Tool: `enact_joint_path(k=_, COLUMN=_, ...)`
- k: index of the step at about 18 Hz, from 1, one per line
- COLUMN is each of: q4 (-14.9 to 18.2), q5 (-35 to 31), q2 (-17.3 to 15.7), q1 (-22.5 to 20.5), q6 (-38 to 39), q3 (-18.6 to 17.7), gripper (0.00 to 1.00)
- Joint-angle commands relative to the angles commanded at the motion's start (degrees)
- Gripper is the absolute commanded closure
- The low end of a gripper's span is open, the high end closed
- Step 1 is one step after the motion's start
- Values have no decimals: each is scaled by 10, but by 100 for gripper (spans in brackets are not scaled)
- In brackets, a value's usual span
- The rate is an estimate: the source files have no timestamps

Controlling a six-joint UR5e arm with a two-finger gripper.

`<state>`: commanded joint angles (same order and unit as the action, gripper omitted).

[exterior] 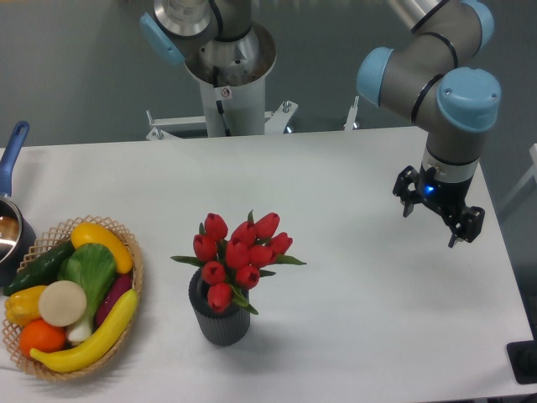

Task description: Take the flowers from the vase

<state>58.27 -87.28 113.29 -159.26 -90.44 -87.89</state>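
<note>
The vase [221,319] stands upright on the white table [361,336], toward the front edge, and serves here as the landmark. The flowers [239,256] sit in it, stems down inside the rim, their red heads bunched above it and leaning a little to the right, with green leaves spreading to either side.

The gripper [439,218] hangs well to the right of the vase and farther back, above the table and apart from everything on it. The arm [436,84] comes in from the upper right corner, bends through its blue-capped joints and turns the wrist downward, so the fingers point at the tabletop with a slight tilt. The two dark fingers are spread apart and hold nothing.

Left of the vase, near the table's left edge, a woven basket [134,277] holds vegetables. Behind the basket, a pot [10,231] with a blue handle is cut off by the picture's edge.
</note>
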Motion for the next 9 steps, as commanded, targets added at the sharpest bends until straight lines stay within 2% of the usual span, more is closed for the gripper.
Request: enact_joint_path(k=9, q4=1, q5=9, q2=-1, q1=2, q6=1, q3=-2, gripper=0)
